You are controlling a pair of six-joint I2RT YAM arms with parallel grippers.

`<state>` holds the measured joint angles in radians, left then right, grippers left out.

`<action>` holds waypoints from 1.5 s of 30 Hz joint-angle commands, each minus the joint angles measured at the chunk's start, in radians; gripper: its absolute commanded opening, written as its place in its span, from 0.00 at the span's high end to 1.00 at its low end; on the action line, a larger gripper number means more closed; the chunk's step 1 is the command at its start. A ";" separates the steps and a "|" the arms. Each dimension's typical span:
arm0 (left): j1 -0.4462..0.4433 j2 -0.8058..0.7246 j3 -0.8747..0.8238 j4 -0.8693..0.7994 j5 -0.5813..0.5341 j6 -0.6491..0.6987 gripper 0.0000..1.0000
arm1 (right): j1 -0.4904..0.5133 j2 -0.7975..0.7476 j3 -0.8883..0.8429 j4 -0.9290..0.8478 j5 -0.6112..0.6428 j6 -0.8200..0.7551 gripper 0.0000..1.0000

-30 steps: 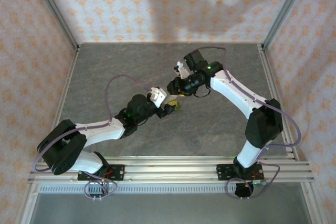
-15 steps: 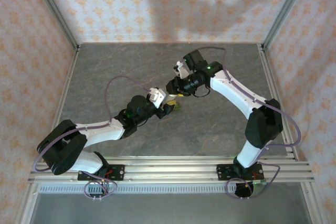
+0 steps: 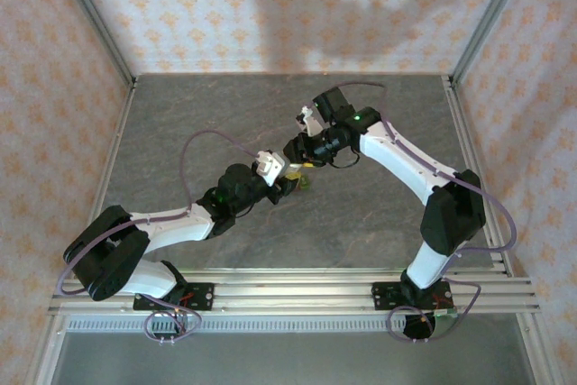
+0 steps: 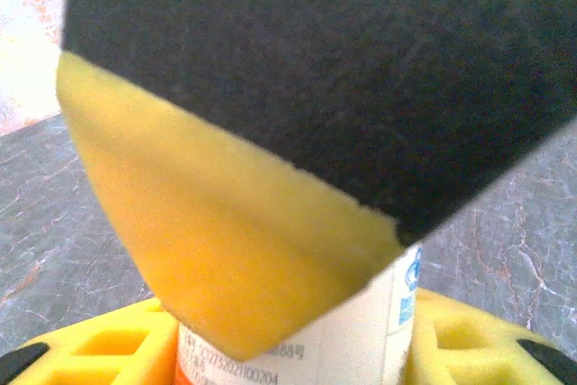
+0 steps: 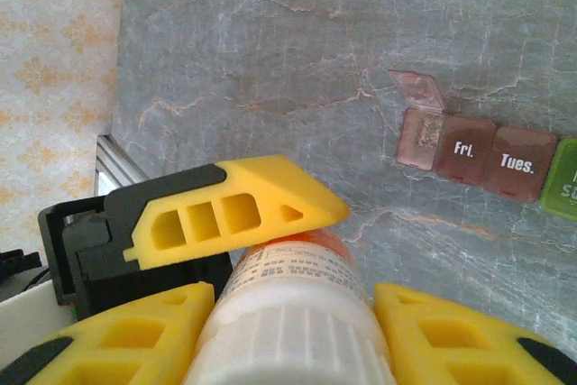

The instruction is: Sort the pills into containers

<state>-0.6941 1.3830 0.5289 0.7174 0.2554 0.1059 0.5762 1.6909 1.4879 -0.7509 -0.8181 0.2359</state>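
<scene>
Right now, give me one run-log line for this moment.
right gripper: shut on pill bottle | left gripper: shut on pill bottle | pill organizer: on table, end lid open

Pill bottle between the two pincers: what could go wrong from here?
The right pincer grips the pill bottle while the left pincer sits around its orange end; an uneven squeeze might twist the bottle loose. The pill organiser lies off to the side with one lid open, so contents spilled here could scatter on the table.
</scene>
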 commanded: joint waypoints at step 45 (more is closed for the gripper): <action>-0.008 -0.047 0.098 -0.126 0.005 -0.117 1.00 | 0.004 -0.379 -0.339 0.522 0.431 0.385 0.20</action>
<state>-0.6941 1.3415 0.5934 0.5884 0.2382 0.0040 0.5575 1.3117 1.1496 -0.3092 -0.4286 0.6033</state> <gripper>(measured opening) 0.440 0.804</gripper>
